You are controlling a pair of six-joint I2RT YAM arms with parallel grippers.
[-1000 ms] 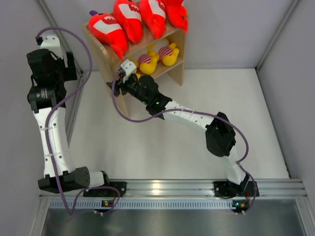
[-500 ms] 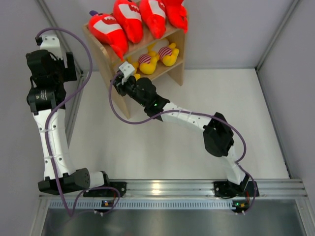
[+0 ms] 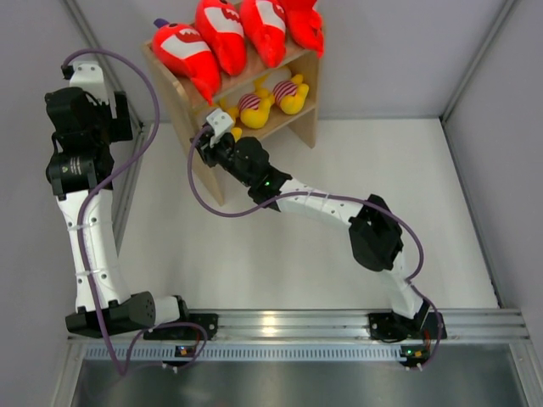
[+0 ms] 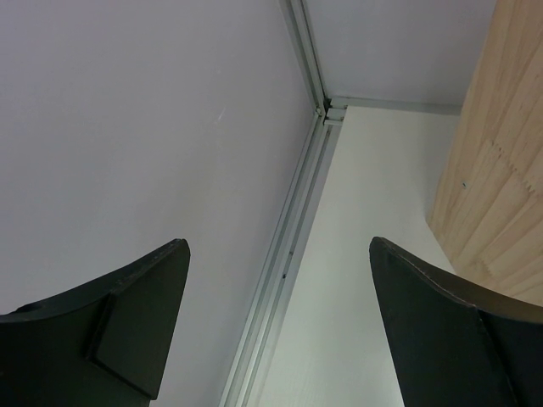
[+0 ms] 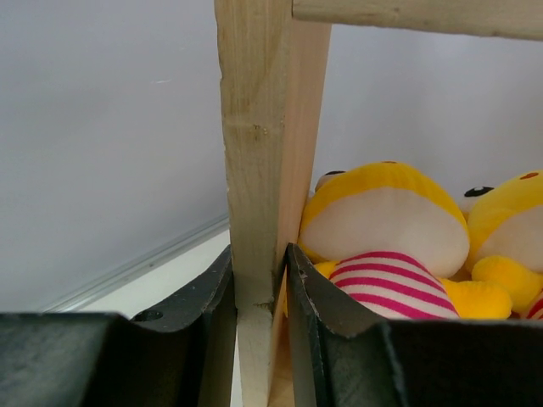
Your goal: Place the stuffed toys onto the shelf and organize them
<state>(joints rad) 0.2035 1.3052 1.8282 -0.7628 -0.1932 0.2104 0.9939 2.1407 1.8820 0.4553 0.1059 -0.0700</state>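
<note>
Shelf (image 3: 309,106), top tier: four sharks (image 3: 227,36). Lower tier: three yellow plushes (image 3: 253,103). Right gripper (image 5: 259,254) clamps the shelf's side panel (image 5: 263,127). Left gripper (image 4: 276,254) spread wide, empty, beside the shelf.

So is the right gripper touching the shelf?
Touching. The right wrist view shows the right gripper clamping the shelf by its side panel, no gap either side.

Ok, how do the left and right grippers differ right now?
The left gripper has its jaws wide apart and empty; the right gripper has its jaws closed on the side panel of the shelf. The left hangs clear of the shelf, facing the wall; the right sits beside the yellow plushes on the lower tier. Both have dark jaws.
</note>
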